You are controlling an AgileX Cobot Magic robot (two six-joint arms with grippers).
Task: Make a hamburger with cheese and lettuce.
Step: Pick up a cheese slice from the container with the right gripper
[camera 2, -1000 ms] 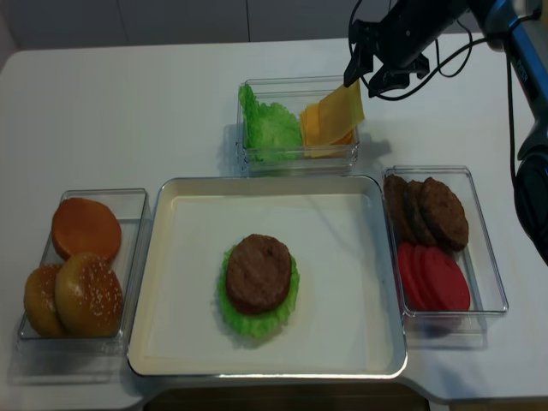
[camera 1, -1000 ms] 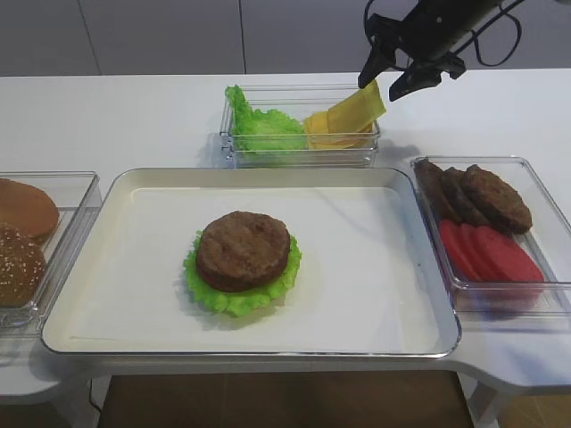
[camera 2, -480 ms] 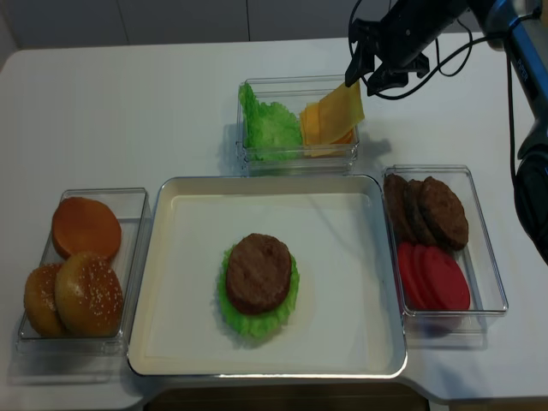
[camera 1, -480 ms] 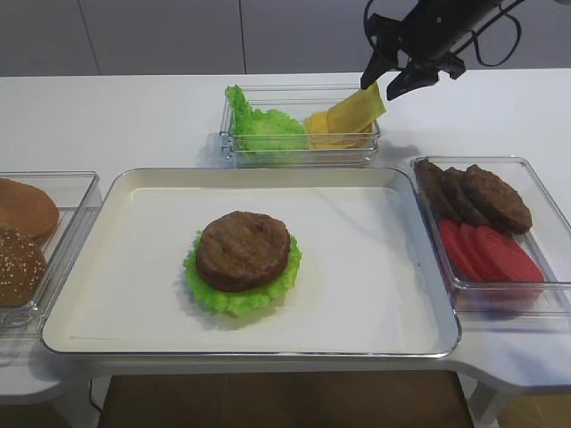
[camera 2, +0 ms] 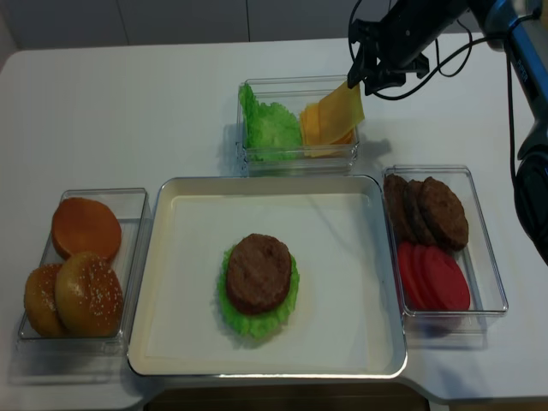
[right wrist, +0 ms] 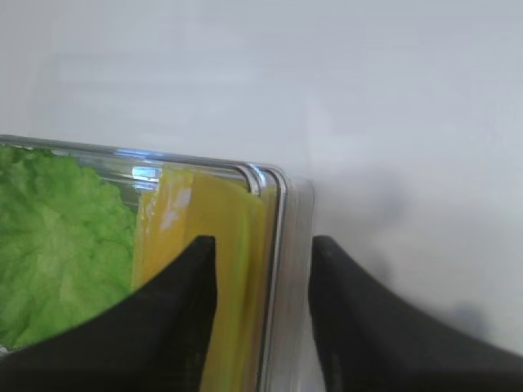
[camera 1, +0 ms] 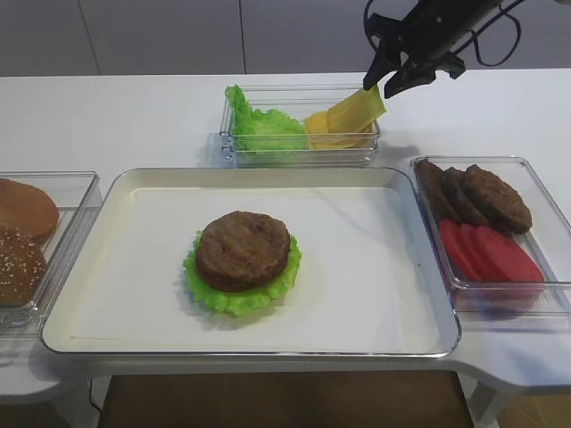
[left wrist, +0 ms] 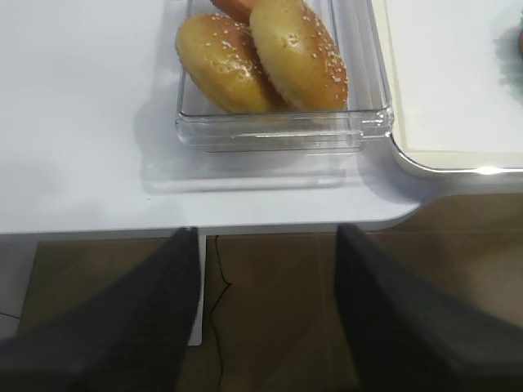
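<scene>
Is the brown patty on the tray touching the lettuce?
Touching: the exterior high view shows the patty lying directly on the lettuce, whose frill rings it.

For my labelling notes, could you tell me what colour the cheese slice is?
The cheese is smooth plain yellow, showing best in the realsense exterior view.
</scene>
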